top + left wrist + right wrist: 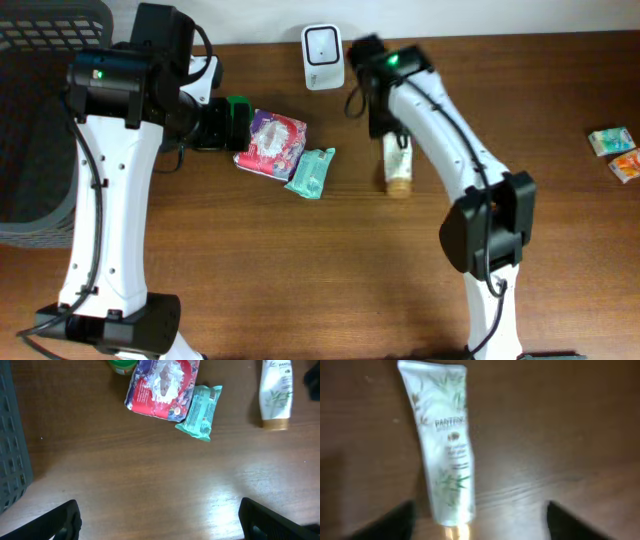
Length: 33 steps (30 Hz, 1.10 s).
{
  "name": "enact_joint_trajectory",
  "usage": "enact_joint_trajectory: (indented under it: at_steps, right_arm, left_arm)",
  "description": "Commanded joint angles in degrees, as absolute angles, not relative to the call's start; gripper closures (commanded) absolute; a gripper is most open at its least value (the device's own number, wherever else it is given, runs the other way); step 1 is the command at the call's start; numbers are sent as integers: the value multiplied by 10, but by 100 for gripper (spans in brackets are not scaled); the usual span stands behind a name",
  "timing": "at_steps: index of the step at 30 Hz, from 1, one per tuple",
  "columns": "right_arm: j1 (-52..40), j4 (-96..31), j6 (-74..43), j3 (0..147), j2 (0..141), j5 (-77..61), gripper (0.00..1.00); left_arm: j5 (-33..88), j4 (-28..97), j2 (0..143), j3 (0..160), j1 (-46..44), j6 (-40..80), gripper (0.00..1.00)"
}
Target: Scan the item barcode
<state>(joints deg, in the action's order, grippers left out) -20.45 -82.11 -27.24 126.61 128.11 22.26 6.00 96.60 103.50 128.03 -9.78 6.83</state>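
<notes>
**White tube lies loose on the counter, right gripper spread over it**

White with a leaf print and a gold cap, the tube (397,165) lies flat on the brown wood counter (300,270). Its cap end points toward the arm bases. The right gripper (480,525) hangs over it with its fingers (395,520) wide apart. The tube's lower part lies between them and is not gripped, though the right wrist view is blurred. From overhead, the right arm's wrist covers the tube's far end.

The scanner (323,45), a small white unit, stands at the counter's far edge, to the left of and beyond the tube. The two are near each other but apart.

Left of the tube a teal pack (311,172) lies at a slant. Its upper left corner touches or overlaps a red pouch (272,143). Beyond the pouch a green item (235,120) sits against the left arm's dark wrist. What it is cannot be told.

The left gripper (165,525) hovers over bare wood with its fingers (60,520) fully apart and nothing between them. A grey basket (40,120) fills the far left corner. Two small packs, one green (610,140) and one orange (625,165), lie at the right edge, well apart from everything else.
</notes>
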Motion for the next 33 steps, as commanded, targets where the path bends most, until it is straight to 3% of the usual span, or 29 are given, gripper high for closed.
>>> enact_joint_trajectory:
  at_steps: [1,3,4,5,8,13,14,17,18,21,27,33]
  right_arm:
    - [-129,-838,-218,1314,1270,95,6]
    - [-71,-830,-117,1286,1277,-98,5]
    - [-64,-821,-111,1273,1278,-119,5]
    - [-61,-805,-111,1255,1278,-128,6]
    - [-70,-719,-140,1169,1279,-133,25]
    - [-71,-572,-140,1025,1279,-133,34]
    - [-73,-556,-140,1010,1279,-148,42]
    - [-84,-535,-140,1007,1279,-168,86]
    - [-87,-530,-140,1007,1279,-175,96]
    - [-90,-535,-140,1035,1275,-176,96]
    - [-91,-572,-140,1253,1254,-197,96]
    - [-123,-335,-216,1258,1294,-197,96]
  left_arm:
    - [60,966,1026,1281,-100,59,1]
    - [60,966,1026,1281,-100,59,1]
    - [60,966,1026,1281,-100,59,1]
    - [60,966,1026,1281,-100,59,1]
    - [60,966,1026,1281,-100,59,1]
    - [60,966,1026,1281,-100,59,1]
    - [60,966,1026,1281,-100,59,1]
    - [60,966,1026,1281,-100,59,1]
    - [60,966,1026,1281,-100,59,1]
    - [60,966,1026,1281,-100,59,1]
    - [60,966,1026,1281,-100,59,1]
    - [60,966,1026,1281,-100,59,1]
